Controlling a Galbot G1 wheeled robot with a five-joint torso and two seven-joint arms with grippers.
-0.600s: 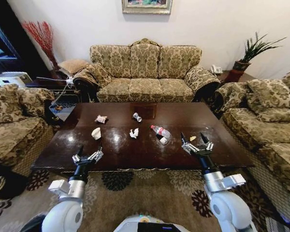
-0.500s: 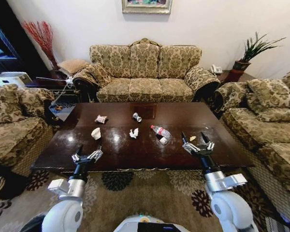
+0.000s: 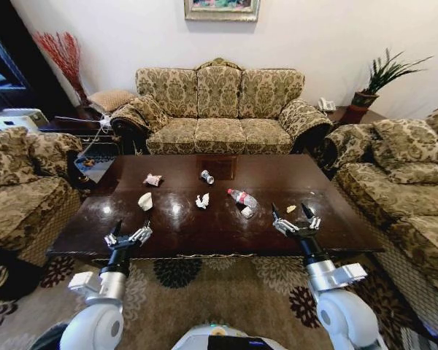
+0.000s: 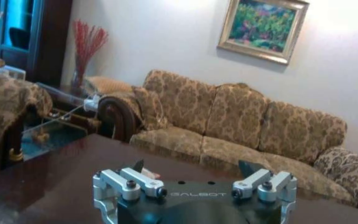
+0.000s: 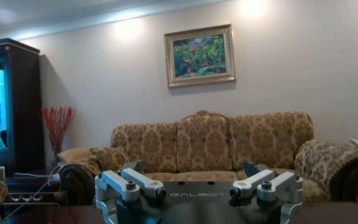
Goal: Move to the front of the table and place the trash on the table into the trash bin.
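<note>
At the far left a patterned armchair [image 3: 18,193] flanked the table [image 3: 212,233], a glossy dark brown rectangle with a square inlay near its far edge. The left gripper [image 3: 128,235] hovered over the table's near-left edge, its fingers spread apart and holding nothing; the left wrist view showed the same spread fingers [image 4: 143,179] above the dark tabletop. Farther in on the left half lay a crumpled white paper wad [image 3: 145,201], and beyond it, toward the far side, a smaller crumpled piece [image 3: 153,179]. Near the middle sat another small white wad [image 3: 202,200], with a small silver can [image 3: 207,176] lying farther back, just in front of the inlay. Right of centre the clear plastic bottle [image 3: 243,199] with a red label lay on its side, its cap end pointing to the far left, and a small pale piece touched its near end. A tiny pale scrap [image 3: 291,208] rested near the right side of the table, just beyond the right gripper [image 3: 296,221], which hung above the near-right part of the tabletop with its fingers also spread wide and empty. A three-seat patterned sofa [image 3: 219,109] stood behind the table against the wall, a framed painting [image 5: 199,56] hung above it, and another sofa [image 3: 405,189] closed the right side, with a potted plant [image 3: 376,80] on a side table in the far right corner.
</note>
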